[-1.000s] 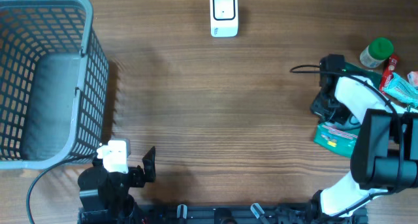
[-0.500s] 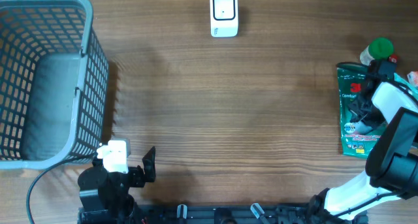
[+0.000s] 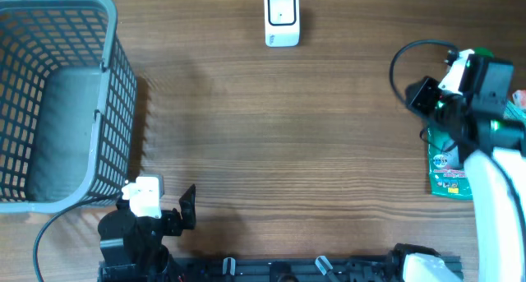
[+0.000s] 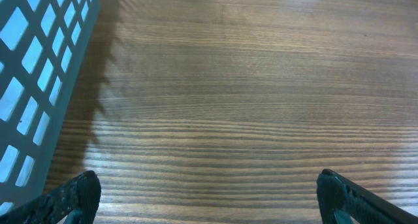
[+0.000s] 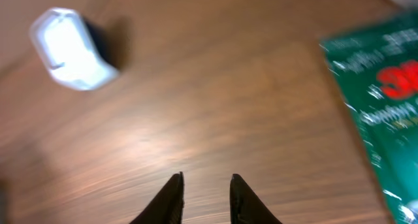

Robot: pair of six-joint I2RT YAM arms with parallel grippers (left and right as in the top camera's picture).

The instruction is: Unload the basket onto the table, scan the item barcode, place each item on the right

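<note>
The item, a green packet (image 3: 448,165), lies flat on the wooden table at the far right; its edge with red print shows in the right wrist view (image 5: 382,100). The white scanner (image 3: 281,19) stands at the back centre, blurred in the right wrist view (image 5: 70,49). My right gripper (image 3: 422,95) hovers just up and left of the packet, its jaws a little open with nothing between them (image 5: 206,179), pointing toward the scanner. My left gripper (image 3: 167,203) rests at the front left, wide open over bare wood (image 4: 209,196).
A grey plastic basket (image 3: 108,76) fills the left side, its wall showing in the left wrist view (image 4: 36,80). A green-capped bottle (image 3: 483,55) and other packets (image 3: 519,101) crowd the right edge behind my right arm.
My right gripper has let go of the green packet, which now lies flat at the right. The right arm has risen and swung up-left. The left arm has not moved.
</note>
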